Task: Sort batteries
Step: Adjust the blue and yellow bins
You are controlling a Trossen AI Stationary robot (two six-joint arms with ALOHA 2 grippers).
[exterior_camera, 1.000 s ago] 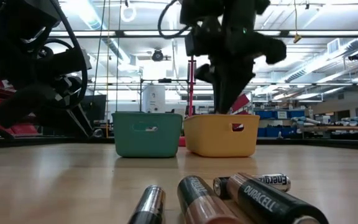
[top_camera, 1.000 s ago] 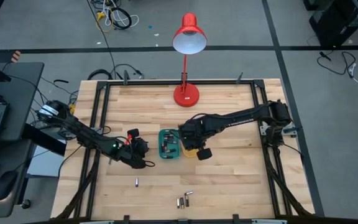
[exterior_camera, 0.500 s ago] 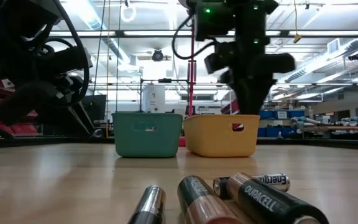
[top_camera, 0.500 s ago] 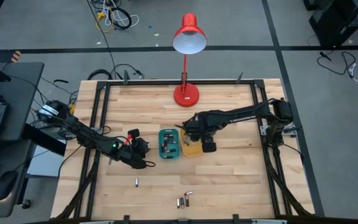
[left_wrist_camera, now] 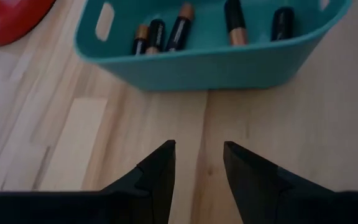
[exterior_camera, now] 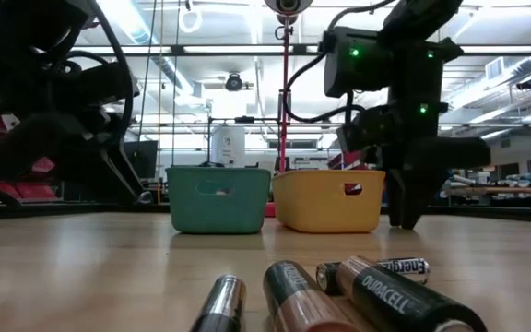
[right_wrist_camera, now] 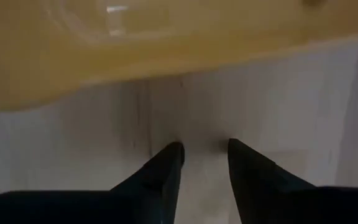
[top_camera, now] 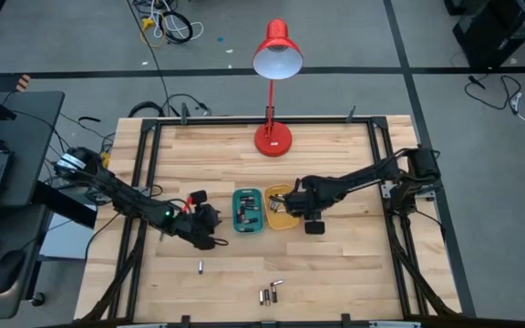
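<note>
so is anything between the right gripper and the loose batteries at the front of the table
Nothing visible. The right gripper sits beside the yellow tray, jaws apart and empty. Bare wood lies between it and the loose batteries near the table's front edge.

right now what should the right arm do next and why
Probably keep the right pincer low and push the yellow bin left against the green one. Its fingers are apart with nothing between them, beside the small yellow plastic bin, so it looks placed to push it.
</note>
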